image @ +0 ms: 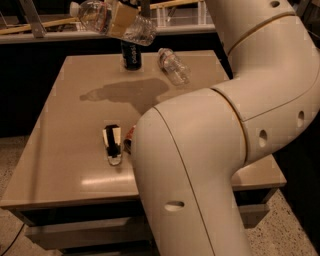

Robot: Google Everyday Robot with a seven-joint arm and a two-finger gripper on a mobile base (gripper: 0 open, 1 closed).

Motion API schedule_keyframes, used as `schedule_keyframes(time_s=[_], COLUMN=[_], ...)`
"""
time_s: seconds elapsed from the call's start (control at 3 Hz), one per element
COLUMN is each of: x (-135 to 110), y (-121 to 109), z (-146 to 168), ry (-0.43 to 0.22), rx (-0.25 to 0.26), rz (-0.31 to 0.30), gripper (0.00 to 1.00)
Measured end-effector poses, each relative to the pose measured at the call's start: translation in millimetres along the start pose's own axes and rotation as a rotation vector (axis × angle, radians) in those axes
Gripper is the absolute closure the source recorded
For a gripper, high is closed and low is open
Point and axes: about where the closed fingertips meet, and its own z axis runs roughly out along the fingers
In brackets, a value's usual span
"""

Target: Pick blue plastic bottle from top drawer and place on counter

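The robot's arm (210, 165) fills the near right, bent at its elbow; below the tabletop's (65, 120) near edge shows the pale drawer (80, 234) front; on the tabletop lies a small black-and-white object (112, 145), a red item (129, 140) just beside it half hidden by the arm; farther back stands a dark can (131, 55), with a second bottle (174, 65) lying on its side near it; above the far left edge the tool (119, 18) is clenched around the clear bottle (92, 14), held aloft and tilted, white cap to the left.
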Motion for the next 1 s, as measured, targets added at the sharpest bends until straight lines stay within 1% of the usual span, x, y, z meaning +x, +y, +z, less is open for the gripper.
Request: schedule_keyframes(time_s=[0.33, 0.67, 1.0], x=[-2, -2, 4], y=[-6, -6, 8], z=[3, 3, -17], ry=[-0.006, -0.006, -0.021], rx=[0.020, 0.020, 0.005], rz=[-0.001, -0.001, 0.081], gripper=[1.00, 1.00, 1.00])
